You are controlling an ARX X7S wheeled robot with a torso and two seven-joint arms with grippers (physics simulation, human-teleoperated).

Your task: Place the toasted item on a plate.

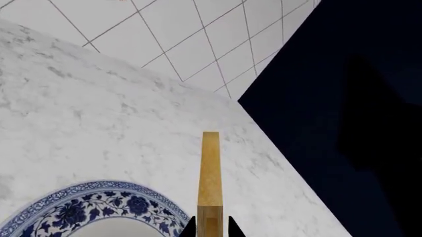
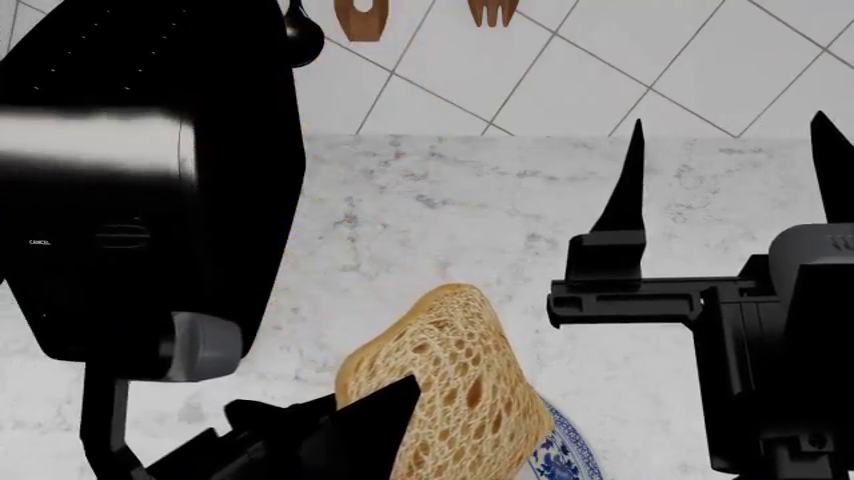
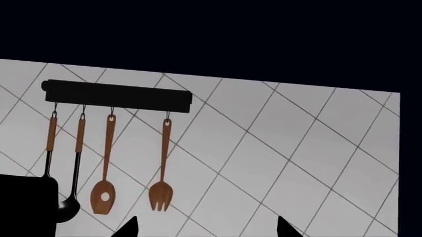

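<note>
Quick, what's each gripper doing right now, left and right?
Left gripper: closed on the toast slice, held over the plate.
Right gripper: open, holding nothing.

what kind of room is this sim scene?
Most likely a kitchen: a marble countertop, a tiled wall with a utensil rail of hanging wooden utensils, and a black toaster.

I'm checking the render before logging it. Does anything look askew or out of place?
Nothing stands out. The toast is held on edge in the left gripper above the plate, not yet laid down. The right gripper is open.
</note>
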